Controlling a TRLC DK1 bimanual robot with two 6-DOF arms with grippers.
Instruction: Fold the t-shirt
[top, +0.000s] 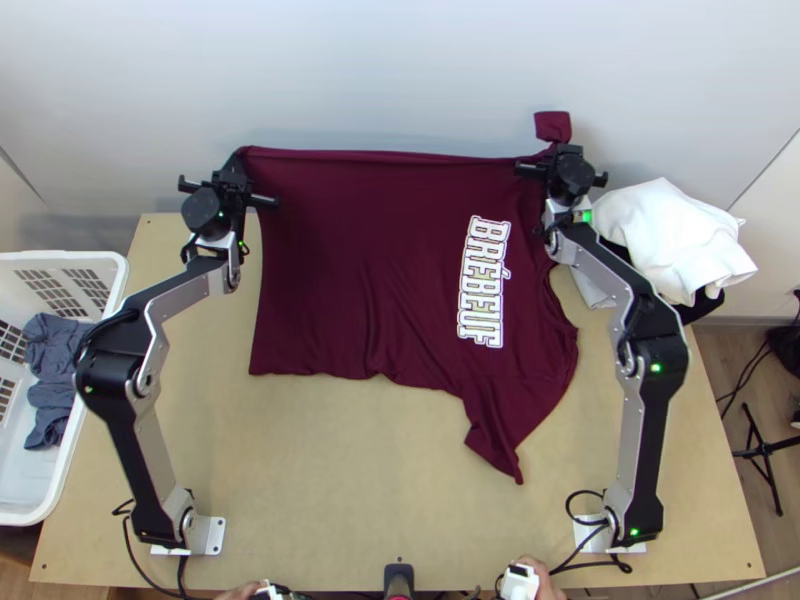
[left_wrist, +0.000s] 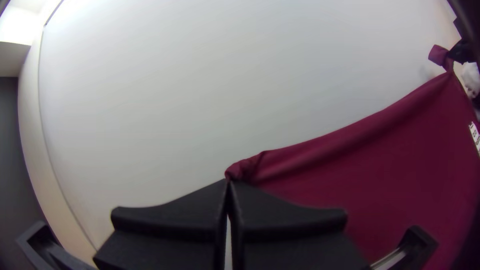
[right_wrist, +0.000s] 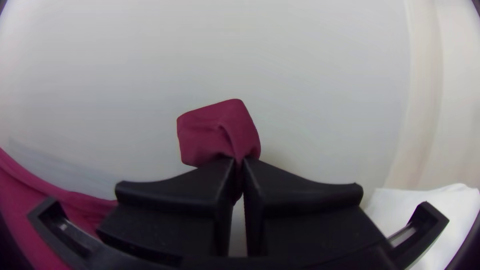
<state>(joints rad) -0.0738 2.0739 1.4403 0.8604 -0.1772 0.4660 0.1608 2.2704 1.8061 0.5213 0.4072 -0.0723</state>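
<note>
- T-shirt: maroon, over the far half of the table, its top edge held up and drawn out between the grippers at the table's far edge. The lower part hangs toward the table's near side, loosely rippled, with a sleeve pointing to the near edge. White lettering runs across it, toward the table's right side.
- Left gripper: at the table's far left corner, fingers pressed together on one end of the stretched edge.
- Right gripper: above the table's far edge, right of its middle, closed on the other end; a small flap of the shirt sticks out past the fingertips.
- White cloth: piled at the table's far right corner, with black cloth under it.
- Basket: white, beside the table's left edge, grey cloth bunched inside.
</note>
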